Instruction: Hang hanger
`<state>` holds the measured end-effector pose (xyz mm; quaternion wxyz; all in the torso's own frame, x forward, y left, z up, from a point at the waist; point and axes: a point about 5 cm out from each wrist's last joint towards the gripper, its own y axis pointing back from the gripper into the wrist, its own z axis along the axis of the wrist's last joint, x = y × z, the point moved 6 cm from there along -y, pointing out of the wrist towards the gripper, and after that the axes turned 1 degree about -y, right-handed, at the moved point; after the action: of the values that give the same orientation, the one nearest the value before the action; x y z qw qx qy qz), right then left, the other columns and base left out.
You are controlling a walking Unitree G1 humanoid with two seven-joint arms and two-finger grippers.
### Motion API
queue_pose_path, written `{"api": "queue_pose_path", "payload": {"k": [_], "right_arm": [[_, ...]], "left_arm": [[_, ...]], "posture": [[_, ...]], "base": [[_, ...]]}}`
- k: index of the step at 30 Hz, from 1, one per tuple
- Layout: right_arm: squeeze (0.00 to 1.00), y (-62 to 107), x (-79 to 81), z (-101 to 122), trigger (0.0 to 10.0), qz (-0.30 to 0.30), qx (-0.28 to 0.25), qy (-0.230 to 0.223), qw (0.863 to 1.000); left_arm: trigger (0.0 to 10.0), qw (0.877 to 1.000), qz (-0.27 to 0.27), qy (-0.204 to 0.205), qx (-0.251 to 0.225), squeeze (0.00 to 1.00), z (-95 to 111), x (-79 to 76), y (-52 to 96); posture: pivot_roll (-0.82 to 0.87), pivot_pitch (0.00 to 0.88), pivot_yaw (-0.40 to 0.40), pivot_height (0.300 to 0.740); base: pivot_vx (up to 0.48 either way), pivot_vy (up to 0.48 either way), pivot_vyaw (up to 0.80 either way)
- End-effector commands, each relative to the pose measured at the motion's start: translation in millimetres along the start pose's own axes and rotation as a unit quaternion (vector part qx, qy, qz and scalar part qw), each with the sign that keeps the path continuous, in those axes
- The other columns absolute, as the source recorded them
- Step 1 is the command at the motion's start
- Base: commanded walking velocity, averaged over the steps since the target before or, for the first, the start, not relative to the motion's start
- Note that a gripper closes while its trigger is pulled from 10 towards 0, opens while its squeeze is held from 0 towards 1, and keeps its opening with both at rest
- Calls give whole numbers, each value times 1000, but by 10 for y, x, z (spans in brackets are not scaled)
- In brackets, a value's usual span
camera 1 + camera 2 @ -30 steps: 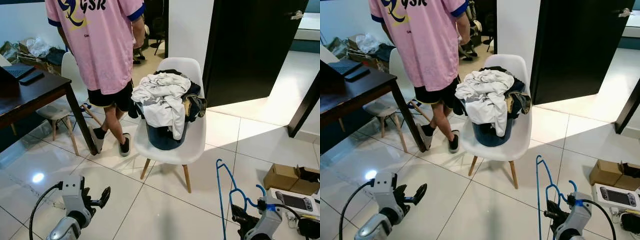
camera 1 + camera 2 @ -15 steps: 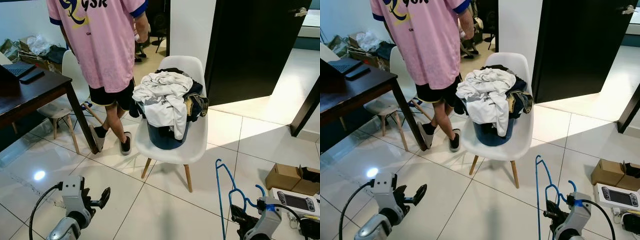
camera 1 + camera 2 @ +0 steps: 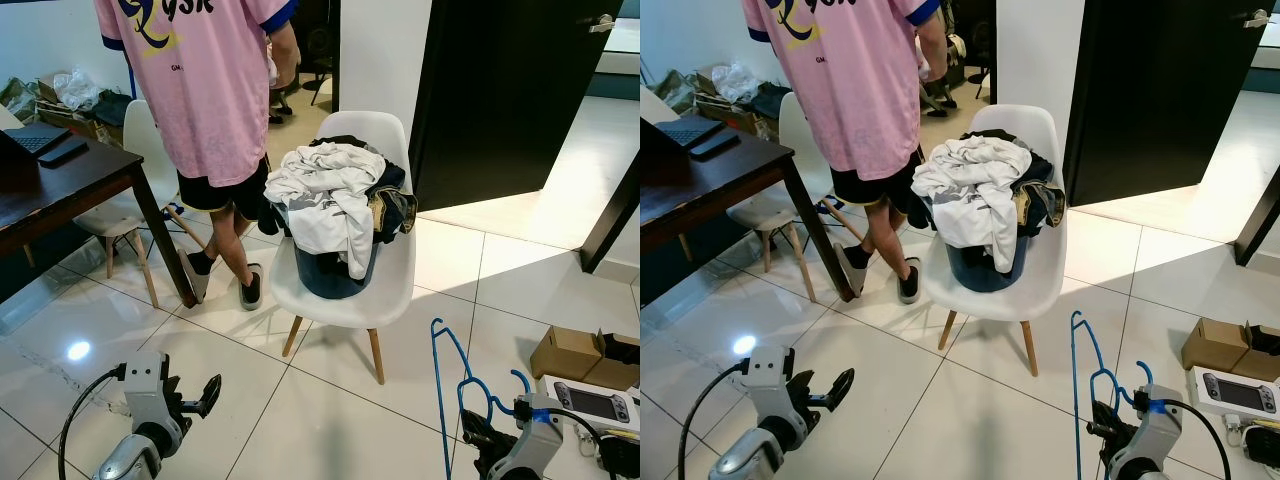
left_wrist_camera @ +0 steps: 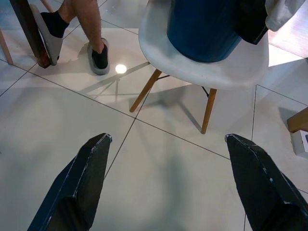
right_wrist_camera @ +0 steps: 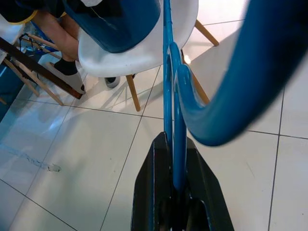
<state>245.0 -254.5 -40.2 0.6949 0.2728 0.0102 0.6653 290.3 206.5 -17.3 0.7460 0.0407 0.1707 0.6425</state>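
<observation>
The person [image 3: 205, 90] has shifted slightly; the blue hanger [image 3: 455, 385] is kept clamped in the right gripper [image 5: 174, 192], unhung. The left gripper [image 4: 166, 173] is spread, empty.

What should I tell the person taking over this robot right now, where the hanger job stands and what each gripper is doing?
Right gripper: shut on the blue hanger, held low at the robot's right, over the tiled floor.
Left gripper: open, holding nothing, low on the left.
Ahead: a white chair carrying a dark blue basket heaped with clothes. A person stands to its left, beside a dark table.
Done: hanger is in hand.
Left: find a rail or hook and hang it; none can be made out from here.
</observation>
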Motion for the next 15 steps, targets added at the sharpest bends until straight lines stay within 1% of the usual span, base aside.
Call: {"api": "queue_pose_path", "payload": {"k": [1,15], "right_arm": [[0,3,17,-45,10000,0,3,-7,1000],[0,2,6,-39,10000,0,4,-7,1000]], "left_arm": [[10000,1000,8,0,8,0,-26,76,37],[10000,1000,6,1,6,0,-18,57,30]], "posture": [[-58,0,35,740],[-56,0,27,740]], "base": [[0,0,0],[0,0,0]]}}
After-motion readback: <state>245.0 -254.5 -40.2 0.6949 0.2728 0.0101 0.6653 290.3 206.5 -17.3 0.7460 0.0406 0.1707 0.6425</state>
